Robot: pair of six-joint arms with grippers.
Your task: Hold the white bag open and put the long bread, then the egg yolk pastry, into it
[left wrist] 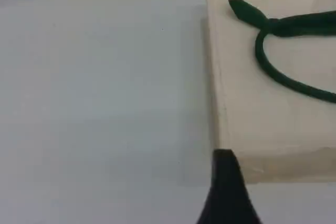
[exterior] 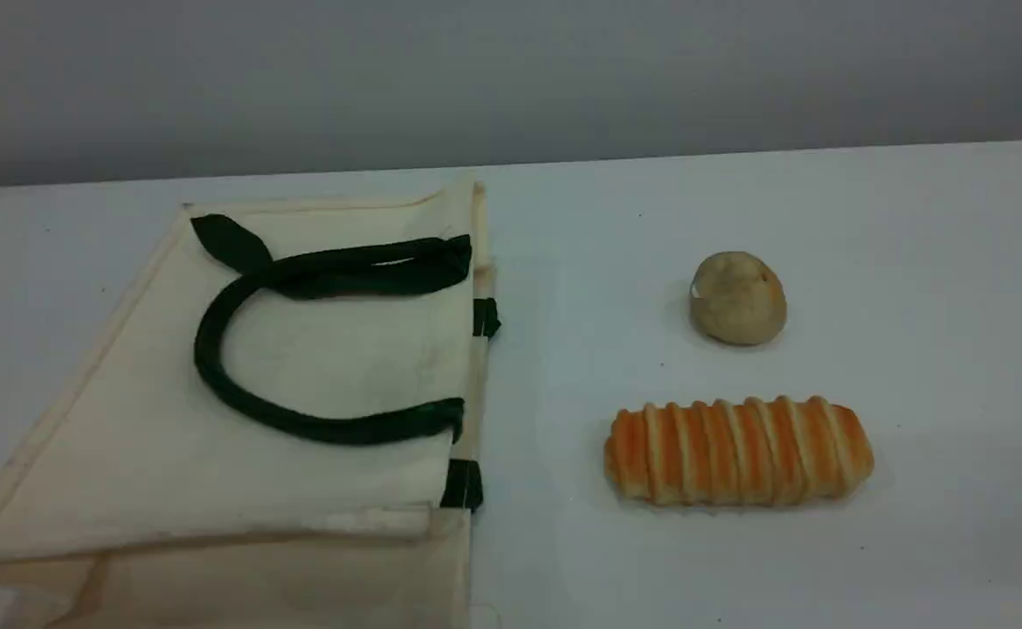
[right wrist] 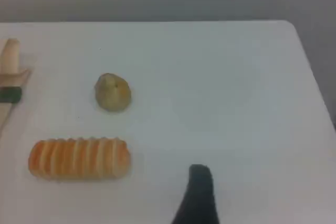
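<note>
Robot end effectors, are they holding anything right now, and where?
Nothing is held. The white bag, long bread and egg yolk pastry all lie untouched on the table.

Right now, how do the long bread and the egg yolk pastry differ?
Shape: the long bread is an oblong loaf lying crosswise; the egg yolk pastry is a small round dome.
Colour: the long bread is orange-golden with pale cream ridges; the egg yolk pastry is plain matte beige.
Size: the long bread is clearly longer than the egg yolk pastry.
Shared: both sit untouched on the table, right of the white bag.
</note>
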